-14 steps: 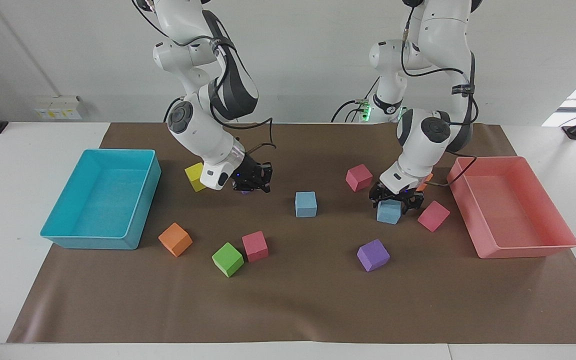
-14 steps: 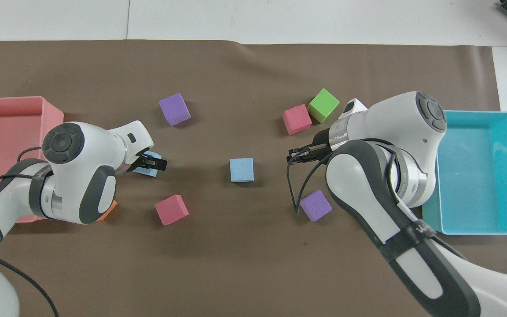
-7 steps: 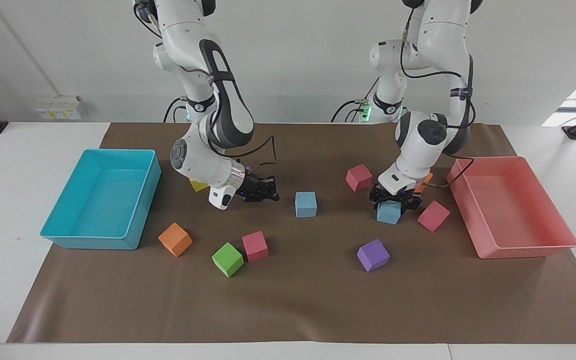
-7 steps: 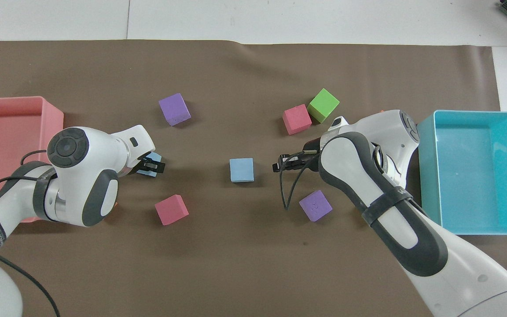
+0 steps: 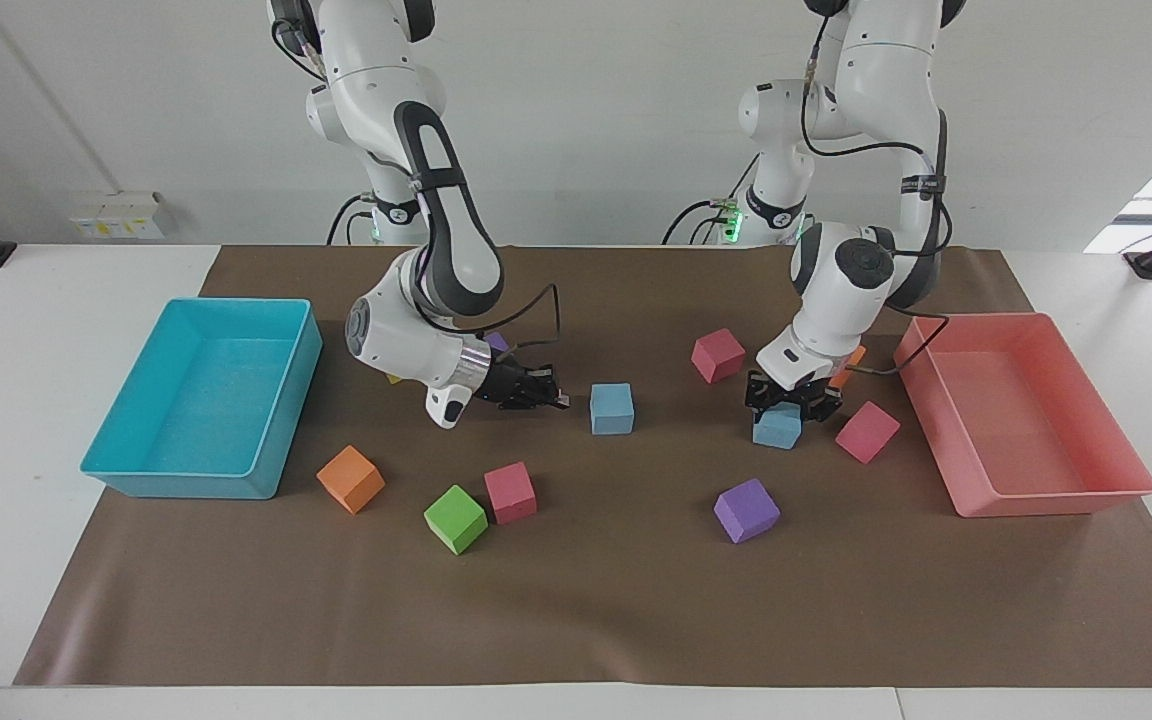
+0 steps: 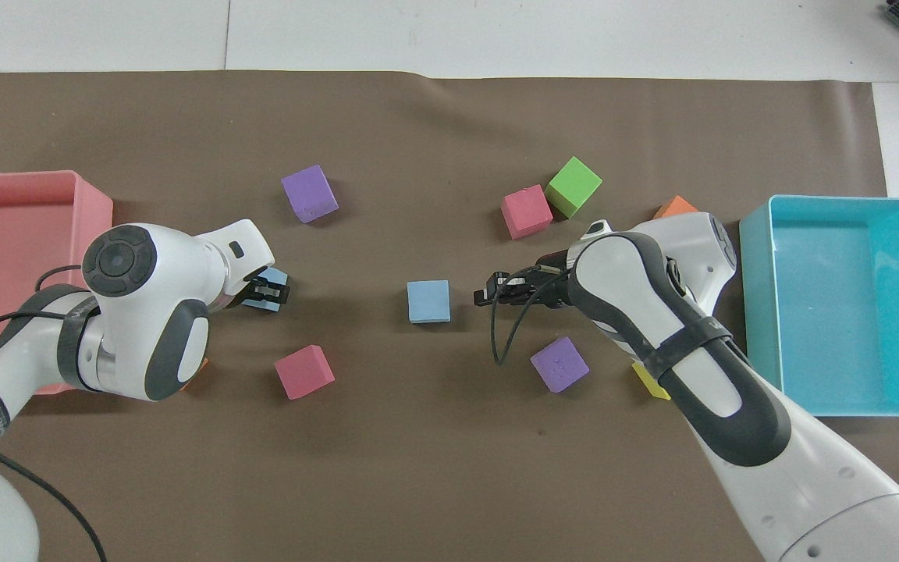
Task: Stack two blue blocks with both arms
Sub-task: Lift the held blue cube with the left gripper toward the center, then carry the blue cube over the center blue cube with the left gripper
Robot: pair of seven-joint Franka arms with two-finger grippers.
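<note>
Since a second ago the right gripper [image 5: 548, 397], fingers pressed together, has swung low toward the free blue block [image 5: 612, 408] at mid-mat. The left gripper [image 5: 794, 400] now pinches the other blue block [image 5: 777, 428], between two pink cubes [image 5: 717, 355].

Blocks: two blue [image 5: 612, 408] [image 5: 777, 428], three pink [image 5: 718, 355] [image 5: 867, 431] [image 5: 510, 492], two purple [image 5: 746, 510] [image 6: 559, 364], two orange [image 5: 350, 479] [image 5: 848, 364], one green [image 5: 455, 518], one yellow [image 6: 650, 384]. Two trays [image 5: 288, 400] [image 5: 936, 420].

mat [image 5: 636, 330] bare around centre blue block [image 5: 612, 408] | pink cube [image 5: 867, 431] (1) crowds other blue block [image 5: 777, 427]
</note>
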